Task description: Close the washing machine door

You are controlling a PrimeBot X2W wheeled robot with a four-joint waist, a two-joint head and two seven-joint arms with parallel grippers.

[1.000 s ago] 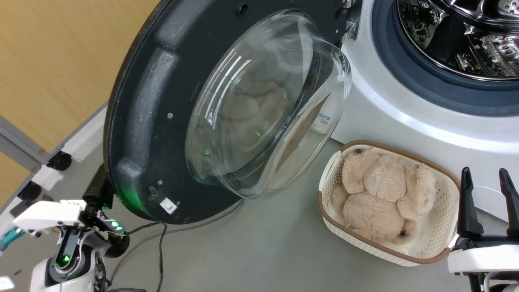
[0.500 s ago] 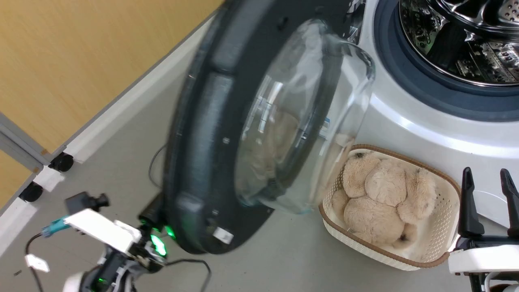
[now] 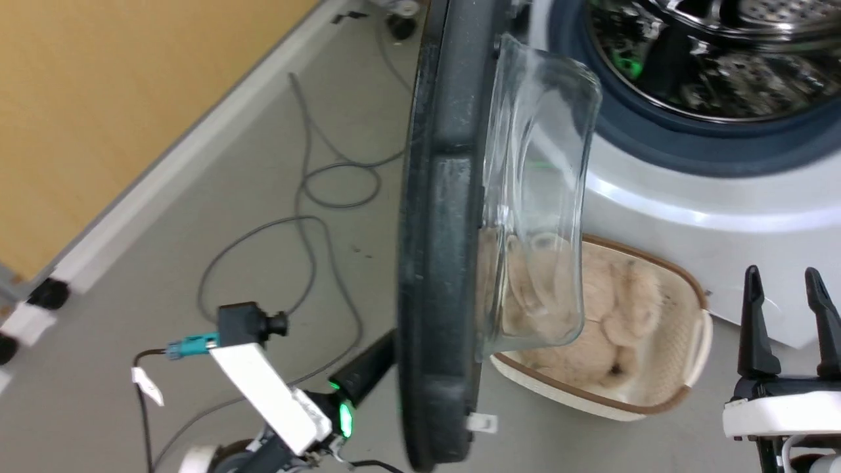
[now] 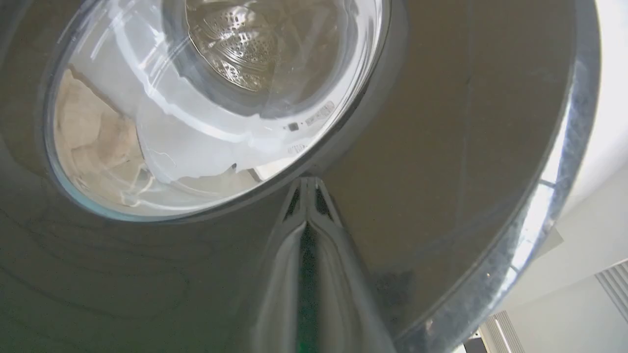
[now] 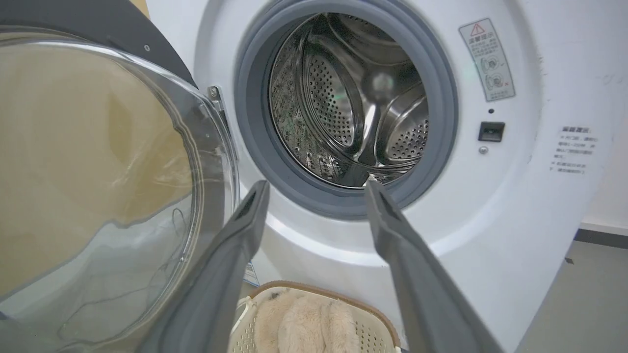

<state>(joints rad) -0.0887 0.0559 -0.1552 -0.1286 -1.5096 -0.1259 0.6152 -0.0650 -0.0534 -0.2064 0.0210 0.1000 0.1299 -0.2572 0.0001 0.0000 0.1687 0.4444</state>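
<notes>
"Washing machine door (image 3: 437, 230): left fingers (image 4: 287, 245) on it?"

"Yep. Pressed together, gripping nothing, tips against the glossy black outer face, just below the glass bowl (image 4: 216, 98) rim."

"Right fingers (image 5: 228, 255)?"

"Spread wide, empty, well apart from the door, pointing at the drum (image 5: 353, 108)."

"Door position?"

"Roughly halfway shut, edge-on in head view, hinged to the washing machine (image 5: 539, 220). Basket (image 3: 683, 315) of plush on the floor near the bowl."

"Handling?"

"My guess: heavy, rigid, swings freely on the hinge. Gloss looks slippery, so tips may skate. Push on the black ring near the free edge, not the glass. Latch probably wants a firm last shove. Bowl-to-basket clearance: can't tell."
</notes>
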